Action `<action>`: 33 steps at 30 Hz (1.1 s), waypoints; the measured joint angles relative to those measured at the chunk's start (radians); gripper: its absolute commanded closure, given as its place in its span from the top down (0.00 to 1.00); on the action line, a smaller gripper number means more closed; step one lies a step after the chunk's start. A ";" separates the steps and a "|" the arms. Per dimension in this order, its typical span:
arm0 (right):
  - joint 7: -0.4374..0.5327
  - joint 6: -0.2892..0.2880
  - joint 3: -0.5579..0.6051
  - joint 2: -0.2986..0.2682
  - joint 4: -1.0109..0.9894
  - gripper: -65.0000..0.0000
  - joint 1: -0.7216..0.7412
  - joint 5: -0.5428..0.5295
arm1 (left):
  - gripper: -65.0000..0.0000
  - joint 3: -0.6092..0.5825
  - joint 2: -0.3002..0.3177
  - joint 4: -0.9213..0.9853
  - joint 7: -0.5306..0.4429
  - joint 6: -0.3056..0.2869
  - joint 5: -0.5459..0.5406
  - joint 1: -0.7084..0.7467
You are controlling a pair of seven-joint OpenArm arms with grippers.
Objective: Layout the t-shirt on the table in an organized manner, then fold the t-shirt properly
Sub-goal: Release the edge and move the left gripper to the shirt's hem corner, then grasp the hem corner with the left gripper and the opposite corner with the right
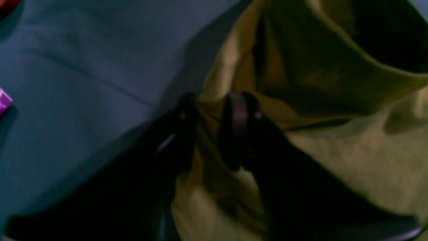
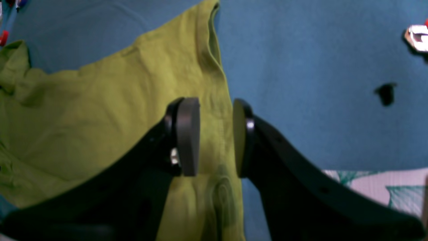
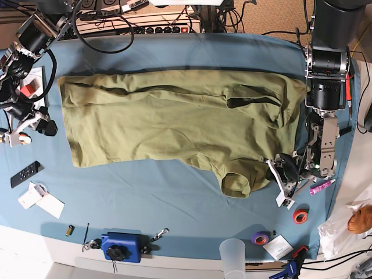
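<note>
Shirt [image 3: 174,122]: soft, light, wrinkled, likely to sag. Left gripper [image 1: 209,129] pinches its edge fabric; right gripper [image 2: 215,137] gapes over its hem, empty. Best grabbed at hem corners.

No text, label or number can be read anywhere.

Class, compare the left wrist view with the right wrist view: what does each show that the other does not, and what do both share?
Only the left wrist view shows the left gripper shut on a bunched fold of the t-shirt, plus a magenta object at the frame's edge. Only the right wrist view shows the right gripper open above the shirt's edge, gripping nothing, and a small black object on the cloth. Both show the olive-green t-shirt lying on the blue table.
</note>
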State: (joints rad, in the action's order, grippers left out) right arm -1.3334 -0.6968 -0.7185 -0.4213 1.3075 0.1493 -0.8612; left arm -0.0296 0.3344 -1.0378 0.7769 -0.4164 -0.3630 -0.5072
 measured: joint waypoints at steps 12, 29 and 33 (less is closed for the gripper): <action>0.119 0.000 0.008 0.000 0.000 0.28 0.003 0.098 | 0.00 0.000 0.007 -0.027 0.276 0.000 -0.275 -0.003; 0.124 0.000 0.008 0.000 0.000 0.28 0.028 0.101 | 0.00 0.001 0.146 -0.363 0.464 0.000 -0.375 0.163; 0.124 0.000 0.008 0.000 0.000 0.28 0.028 0.100 | 0.00 -0.001 0.153 -0.425 0.442 0.000 -0.352 0.270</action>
State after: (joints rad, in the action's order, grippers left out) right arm -1.2095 -0.6971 -0.7101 -0.4210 1.3071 0.1776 -0.7612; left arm -0.0307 0.4877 -1.4624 1.2190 -0.4168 -0.7155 -0.2375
